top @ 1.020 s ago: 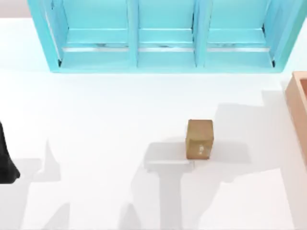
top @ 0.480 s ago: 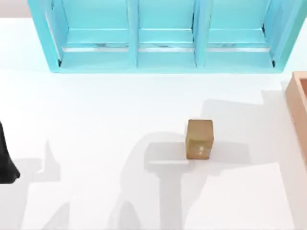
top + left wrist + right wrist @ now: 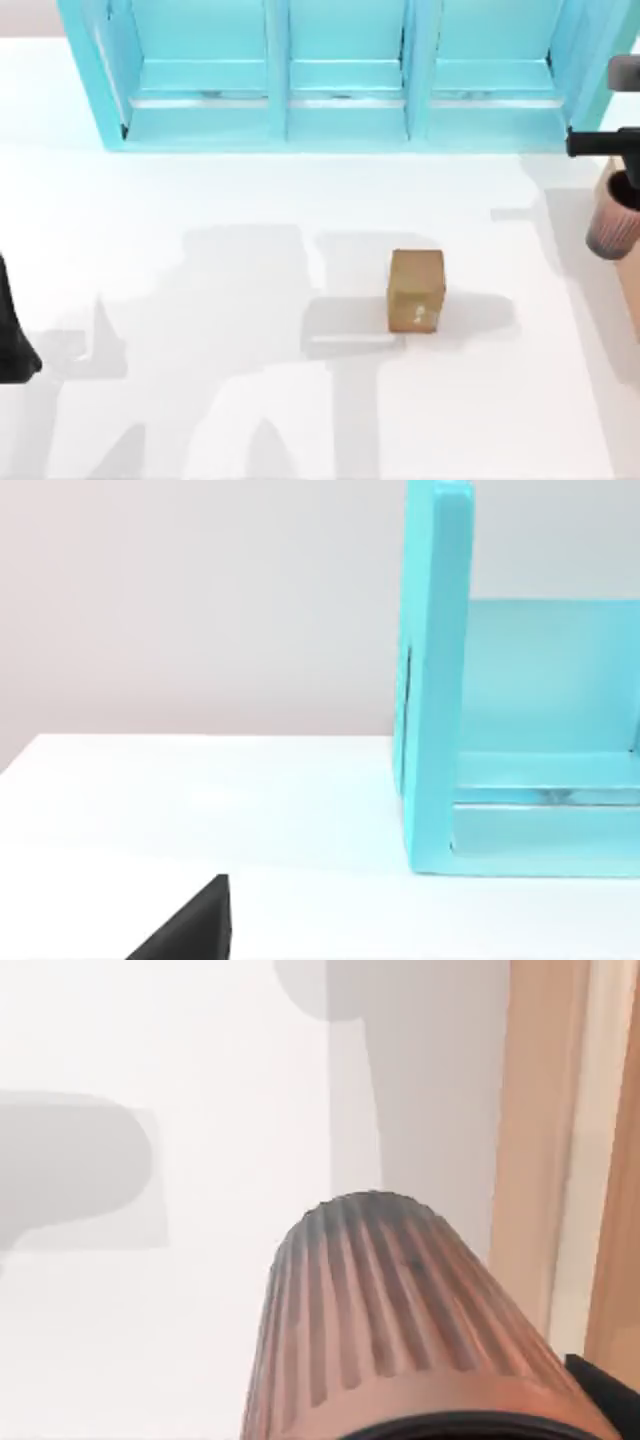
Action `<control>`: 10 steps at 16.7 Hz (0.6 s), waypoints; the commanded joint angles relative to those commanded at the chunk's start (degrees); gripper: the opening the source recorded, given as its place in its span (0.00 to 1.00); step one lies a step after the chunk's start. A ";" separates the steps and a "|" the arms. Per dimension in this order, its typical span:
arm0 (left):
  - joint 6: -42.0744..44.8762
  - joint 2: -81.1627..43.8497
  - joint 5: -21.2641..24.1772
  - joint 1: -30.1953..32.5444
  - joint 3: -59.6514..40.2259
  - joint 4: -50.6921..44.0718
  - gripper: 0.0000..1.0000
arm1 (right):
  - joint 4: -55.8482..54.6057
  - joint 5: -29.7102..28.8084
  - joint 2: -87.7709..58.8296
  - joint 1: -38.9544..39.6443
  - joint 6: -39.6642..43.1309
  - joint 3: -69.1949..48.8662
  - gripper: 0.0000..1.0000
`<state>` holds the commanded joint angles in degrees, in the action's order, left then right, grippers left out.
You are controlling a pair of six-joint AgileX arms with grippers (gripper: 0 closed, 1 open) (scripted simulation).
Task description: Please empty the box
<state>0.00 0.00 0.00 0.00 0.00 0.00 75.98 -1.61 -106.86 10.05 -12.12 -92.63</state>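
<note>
Cup clearing the box

Right gripper is pinching a ribbed brown cup at the rim, holding it over the table's right edge, beside the box. Left arm is sitting parked far left. Small cube is sitting mid-table.

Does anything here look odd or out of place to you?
One thing: a ribbed reddish-brown cup hangs in the air at the table's right edge, held by the right gripper above the tan wooden box. The small brown cube sits upright; nothing spilled.
</note>
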 joint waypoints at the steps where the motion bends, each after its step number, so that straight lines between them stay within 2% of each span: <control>1: 0.00 0.00 0.00 0.00 0.00 0.00 1.00 | -1.56 -0.28 0.98 4.25 -4.23 2.62 0.00; 6: 0.00 0.00 0.00 0.00 0.00 0.00 1.00 | -8.94 -1.46 5.81 24.14 -24.05 15.29 0.00; 10: 0.00 0.00 0.00 0.00 0.00 0.00 1.00 | -12.54 -1.87 8.28 33.20 -33.08 21.71 0.00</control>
<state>0.00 0.00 0.00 0.00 0.00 0.00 63.44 -3.48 -98.58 43.25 -45.20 -70.92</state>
